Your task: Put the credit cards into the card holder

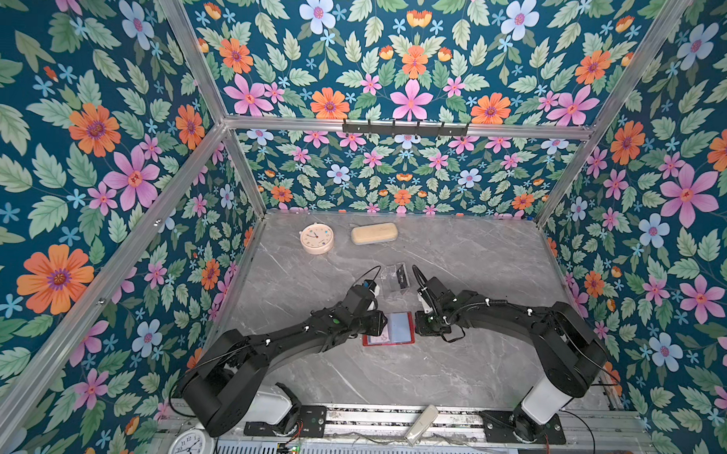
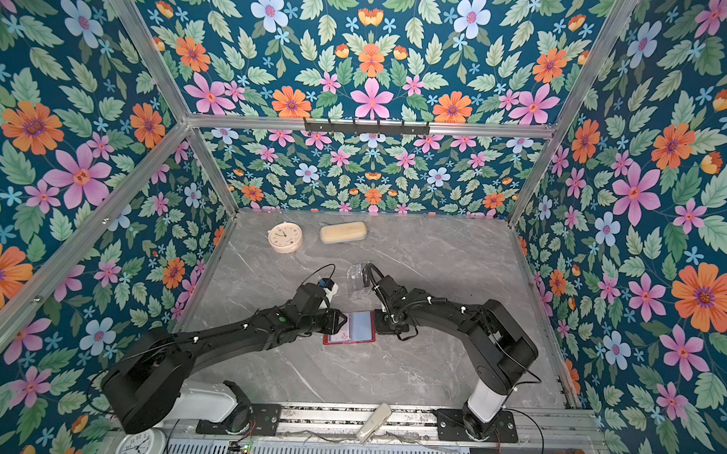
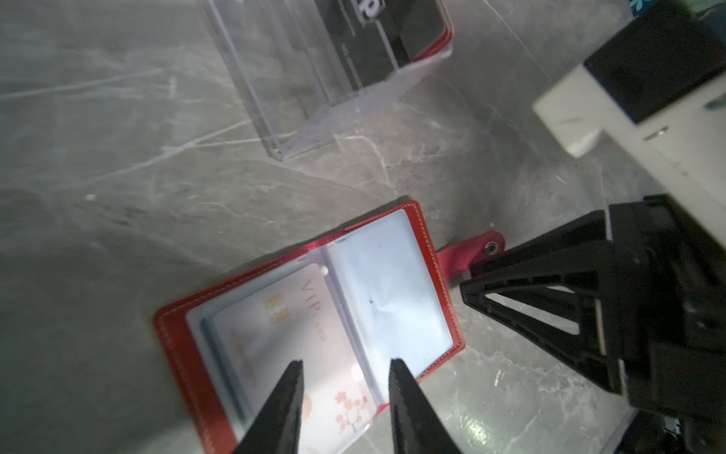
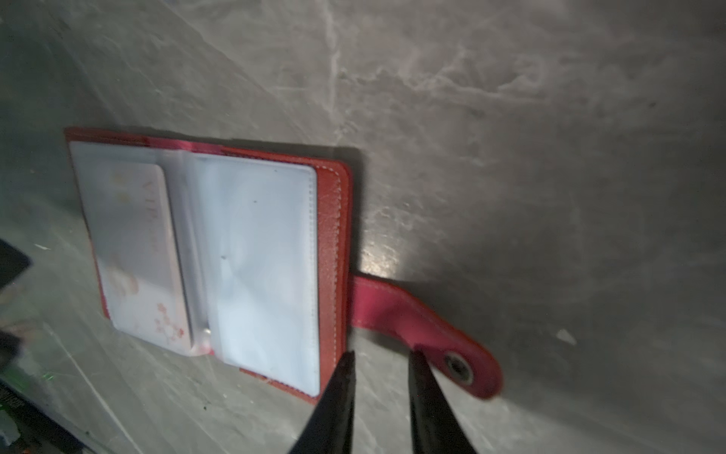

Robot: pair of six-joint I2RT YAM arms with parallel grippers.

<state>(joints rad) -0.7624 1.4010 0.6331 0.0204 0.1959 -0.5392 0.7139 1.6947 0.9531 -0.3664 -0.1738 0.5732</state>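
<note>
Jaws of the left gripper point(image 3: 345, 369) stand partly apart, empty, over the open red card holder point(image 1: 402, 327); right gripper point(image 4: 383, 357), narrowly parted, empty beside its strap point(image 4: 404, 310). Beyond, credit cards point(image 3: 393, 35) stand in a clear box point(image 3: 275, 98); farther, a clock point(image 1: 316, 238) and beige case point(image 1: 374, 232).

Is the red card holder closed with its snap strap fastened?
No: the card holder lies open, its strap loose beside it, and a white VIP card shows in one sleeve.

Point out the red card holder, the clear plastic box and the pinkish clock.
card holder point(image 1: 399, 327): in a top view, on its clear inner sleeve.
clear plastic box point(image 3: 298, 90): left wrist view, on its empty see-through wall.
pinkish clock point(image 1: 316, 237): in a top view, on the middle of its face.
</note>
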